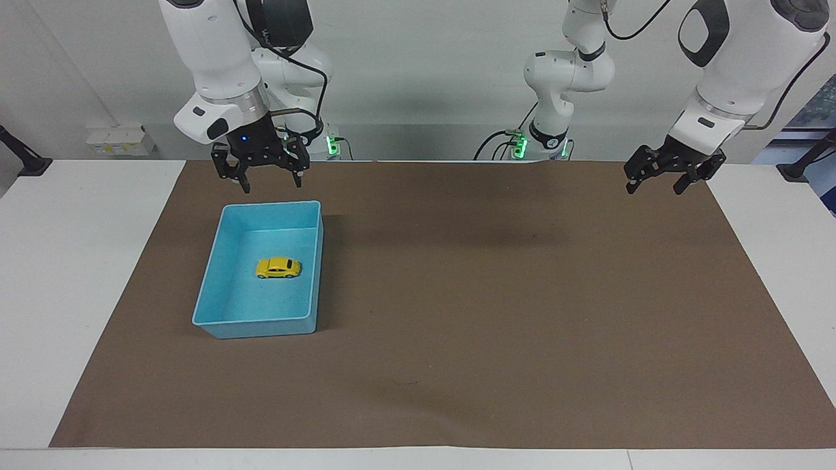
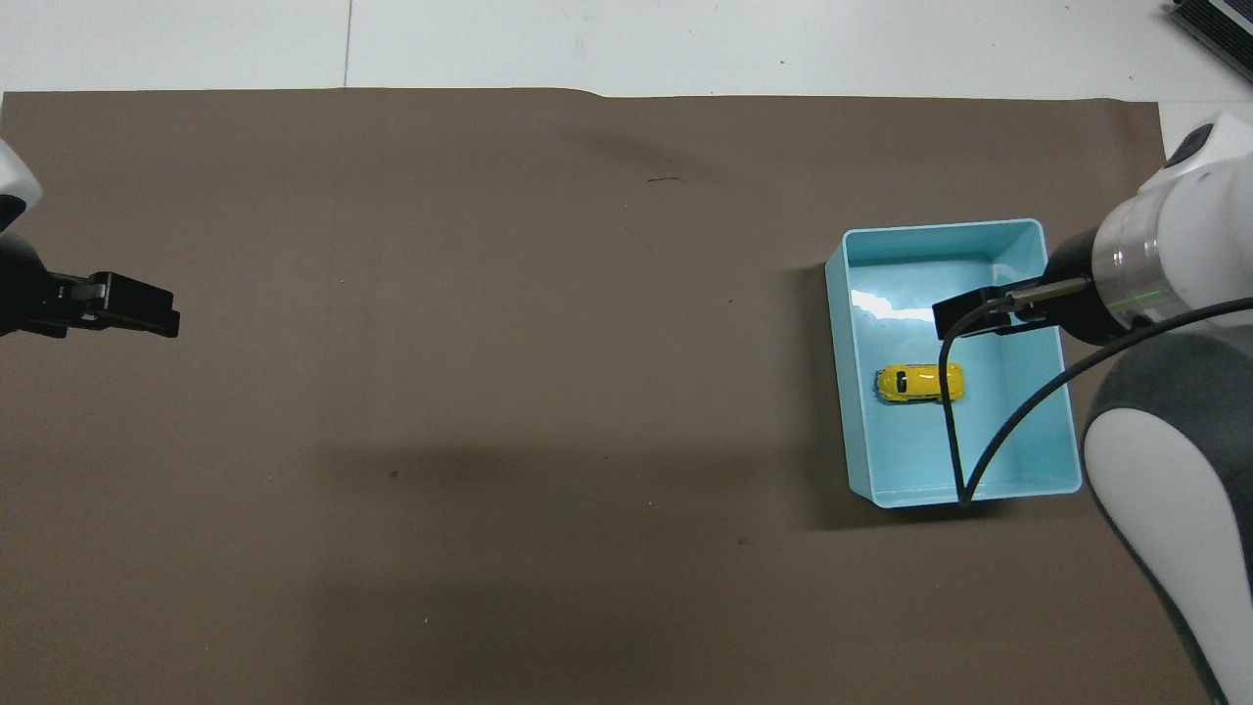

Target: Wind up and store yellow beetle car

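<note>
The car (image 1: 278, 267) sits on its wheels on the floor of the blue bin (image 1: 219, 324), about in the middle and clear of the walls, lying crosswise to the bin's long sides. The bin stands on the brown mat (image 1: 496, 313) toward the right arm's end of the bench (image 1: 78, 261). The right end effector (image 1: 270, 184) hangs high above the inside of the bin, fingers spread wide, holding nothing. The left end effector (image 1: 655, 187) waits over the mat's side at the left arm's end, also open and empty.
</note>
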Robot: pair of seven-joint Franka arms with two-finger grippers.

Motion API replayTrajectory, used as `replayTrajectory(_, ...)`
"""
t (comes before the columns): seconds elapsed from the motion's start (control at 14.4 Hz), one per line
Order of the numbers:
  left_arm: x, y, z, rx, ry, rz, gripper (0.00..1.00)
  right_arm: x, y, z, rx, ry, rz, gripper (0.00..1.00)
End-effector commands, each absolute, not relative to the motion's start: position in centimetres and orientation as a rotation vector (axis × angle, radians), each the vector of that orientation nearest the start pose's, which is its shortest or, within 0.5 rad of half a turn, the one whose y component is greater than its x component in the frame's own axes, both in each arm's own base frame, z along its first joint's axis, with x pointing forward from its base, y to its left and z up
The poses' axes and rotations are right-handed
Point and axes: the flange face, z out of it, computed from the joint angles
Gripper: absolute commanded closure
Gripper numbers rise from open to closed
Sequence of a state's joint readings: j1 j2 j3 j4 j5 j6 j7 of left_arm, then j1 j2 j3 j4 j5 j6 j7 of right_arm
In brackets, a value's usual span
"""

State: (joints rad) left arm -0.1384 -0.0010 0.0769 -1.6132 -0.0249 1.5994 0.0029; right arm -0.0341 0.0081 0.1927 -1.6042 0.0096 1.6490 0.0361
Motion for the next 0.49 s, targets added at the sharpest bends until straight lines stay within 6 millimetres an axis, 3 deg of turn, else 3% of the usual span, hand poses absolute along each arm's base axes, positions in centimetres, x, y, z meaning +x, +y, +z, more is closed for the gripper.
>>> replayTrajectory(0.0, 54.7, -3.4, 60.9, -3.172, 0.088, 0.019, 0.0, 55.5, 8.0, 62.1, -3.108, -0.13, -0.065, 0.0)
replayTrajectory(0.21, 54.7, -3.4, 60.9, -3.172, 0.088, 0.019, 0.0, 55.3, 6.3, 62.8, -3.111, -0.089, -0.087, 0.0)
replayTrajectory(0.42, 54.7, -3.4, 60.9, -3.172, 0.088, 0.019, 0.0, 55.4, 6.1, 62.9, -3.11, -0.082, -0.104, 0.0)
